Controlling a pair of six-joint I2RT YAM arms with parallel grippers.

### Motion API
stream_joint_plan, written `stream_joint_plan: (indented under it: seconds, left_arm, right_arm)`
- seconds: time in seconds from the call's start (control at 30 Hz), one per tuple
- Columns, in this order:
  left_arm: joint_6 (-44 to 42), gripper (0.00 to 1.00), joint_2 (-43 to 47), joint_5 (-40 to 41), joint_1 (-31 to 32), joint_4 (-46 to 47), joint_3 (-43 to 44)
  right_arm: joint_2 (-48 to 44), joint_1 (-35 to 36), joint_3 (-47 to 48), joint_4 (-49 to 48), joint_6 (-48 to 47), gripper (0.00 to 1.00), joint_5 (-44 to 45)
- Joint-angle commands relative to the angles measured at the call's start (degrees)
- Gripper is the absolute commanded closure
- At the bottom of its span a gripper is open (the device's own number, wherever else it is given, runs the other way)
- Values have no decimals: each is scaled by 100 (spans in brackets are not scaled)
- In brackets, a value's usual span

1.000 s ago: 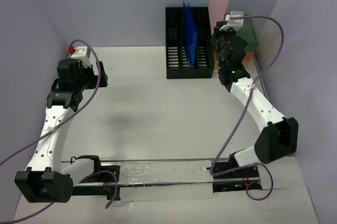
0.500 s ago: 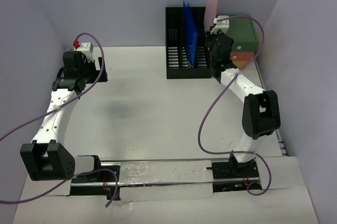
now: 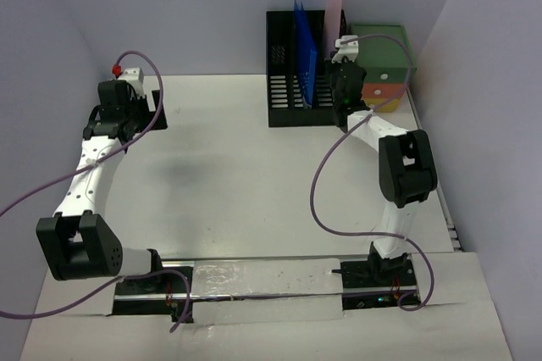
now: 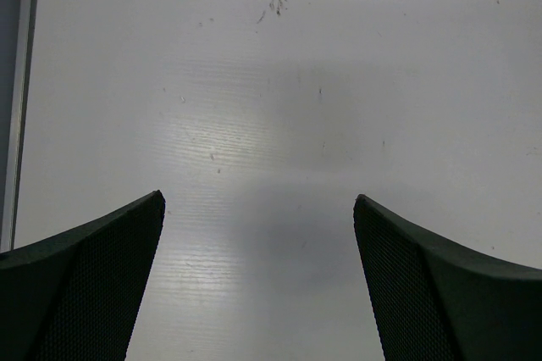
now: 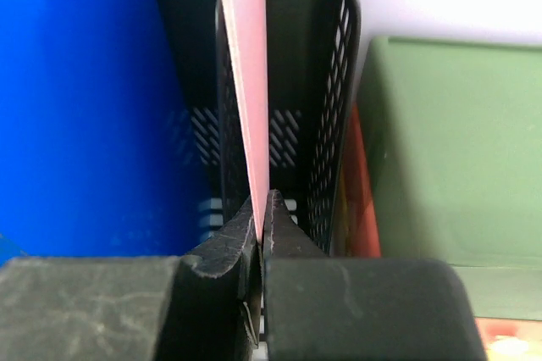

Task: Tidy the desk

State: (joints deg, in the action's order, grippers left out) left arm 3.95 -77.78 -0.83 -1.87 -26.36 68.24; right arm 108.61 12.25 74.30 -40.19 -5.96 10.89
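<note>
The white desk [image 3: 246, 183] fills the top view, with a metal rail along its near edge. My right gripper [image 3: 337, 63] is shut on a pink folder [image 3: 333, 1], held upright over the right end of the black slotted file rack [image 3: 288, 94]. In the right wrist view the pink folder [image 5: 246, 81] stands edge-on between my closed fingertips [image 5: 261, 208], inside the rack [image 5: 326, 124]. A blue folder [image 3: 305, 60] stands in the rack to its left. My left gripper [image 3: 161, 113] is open and empty over the desk's far left; the left wrist view shows only bare desk [image 4: 271, 107] between its fingers [image 4: 423, 276].
A green-orange-yellow drawer unit [image 3: 385, 69] stands right of the rack against the back wall; it also shows in the right wrist view [image 5: 449, 149]. Purple cables loop from both arms. Grey walls close in on the left, back and right.
My right arm has moved left and down, lowering the pink folder at the rack's right end. My left arm has drawn back towards the far left.
</note>
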Motion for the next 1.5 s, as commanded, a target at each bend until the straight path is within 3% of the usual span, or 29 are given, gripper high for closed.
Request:
stream_joint_plan:
  seconds: [0.0, 0.17, 0.43, 0.63, 0.8, 0.9, 1.13, 1.23, 1.47]
  left_arm:
    - [-7, 1, -50, -74, -66, 298, 329]
    - [1, 1, -42, -93, -113, 323, 294]
    - [25, 1, 51, -153, -189, 323, 235]
    - [93, 1, 255, -256, -190, 284, 145]
    - [41, 1, 538, -245, -199, 186, 117]
    - [-73, 1, 771, -168, -202, 47, 82]
    - [-473, 1, 1500, 257, -243, -432, -240]
    - [-854, 1, 1926, 543, -268, -618, -578]
    - [-1285, 1, 2673, 893, -340, -983, -1583]
  right_arm:
    - [300, -115, 275, -536, -73, 100, 41]
    - [598, -170, 438, -61, 97, 99, 55]
    - [349, -188, 54, 35, 346, 62, 11]
    - [-198, -201, -264, 205, 540, 58, -16]
    - [-972, -206, -581, 452, 851, 54, -18]
    - [-1647, -255, -698, 843, 1100, 46, -202]
    - [-3449, -642, -1127, 2733, 2096, 42, -665]
    - [-4488, -880, -1932, 3529, 2512, 37, -667]
    - [-6147, -1816, -3555, 4179, 3236, 24, -809]
